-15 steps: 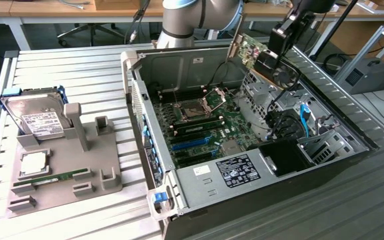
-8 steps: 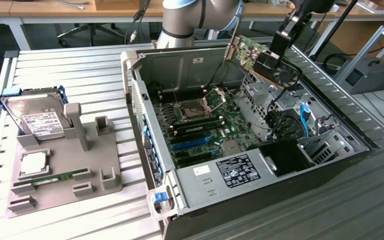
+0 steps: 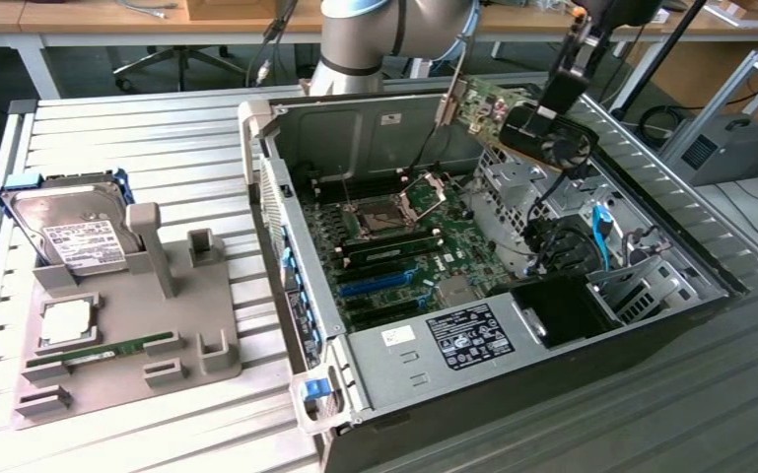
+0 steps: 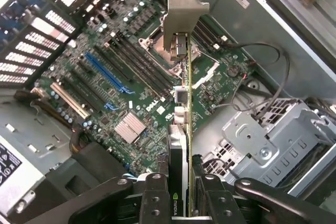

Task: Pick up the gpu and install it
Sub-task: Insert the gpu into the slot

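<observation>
My gripper (image 3: 538, 116) is shut on the gpu (image 3: 491, 103) and holds it in the air over the back of the open computer case (image 3: 392, 355). In the exterior view the card shows its green board, a grey end bracket and a black fan. The wrist view looks along the gpu (image 4: 184, 129) edge-on, with the metal bracket (image 4: 184, 9) at its far end and the fingers (image 4: 155, 198) pressed on both faces. Below the card lies the motherboard (image 4: 131, 93) with its blue slot (image 4: 107, 72) and a cream one. The card is clear of the board.
On the exterior view's left, a grey fixture (image 3: 142, 325) carries a hard drive (image 3: 70, 232), a CPU (image 3: 66, 323) and a green RAM stick (image 3: 103, 350). Inside the case are the drive cage (image 4: 268, 145), loose black cables (image 4: 262, 77) and the power supply (image 3: 464, 335).
</observation>
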You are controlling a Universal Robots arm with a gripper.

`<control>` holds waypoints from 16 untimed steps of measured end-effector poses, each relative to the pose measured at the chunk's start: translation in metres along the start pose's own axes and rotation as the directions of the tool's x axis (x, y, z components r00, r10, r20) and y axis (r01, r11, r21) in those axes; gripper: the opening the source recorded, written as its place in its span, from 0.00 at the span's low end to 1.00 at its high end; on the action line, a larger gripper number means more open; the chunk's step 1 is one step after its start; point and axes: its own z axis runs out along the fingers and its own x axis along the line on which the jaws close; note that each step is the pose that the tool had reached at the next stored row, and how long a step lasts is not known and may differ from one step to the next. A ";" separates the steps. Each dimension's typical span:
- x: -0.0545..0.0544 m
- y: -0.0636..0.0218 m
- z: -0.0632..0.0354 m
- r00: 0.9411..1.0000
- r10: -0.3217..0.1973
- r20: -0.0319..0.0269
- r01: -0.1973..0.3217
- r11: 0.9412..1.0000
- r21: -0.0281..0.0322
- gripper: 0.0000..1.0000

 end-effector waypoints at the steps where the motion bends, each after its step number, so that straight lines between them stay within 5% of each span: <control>1: 0.000 0.0000 0.0000 1.000 -0.022 -0.001 0.022 1.000 0.000 0.27; 6: 0.000 0.0000 0.0000 0.991 -0.136 -0.006 0.136 0.991 -0.003 0.27; 8: 0.000 0.0000 0.0000 0.978 -0.210 -0.009 0.210 0.978 -0.004 0.27; 12: 0.000 0.0000 0.0000 0.959 -0.283 -0.012 0.283 0.959 -0.006 0.27; 16: 0.000 0.0000 0.0000 0.934 -0.356 -0.015 0.356 0.935 -0.008 0.27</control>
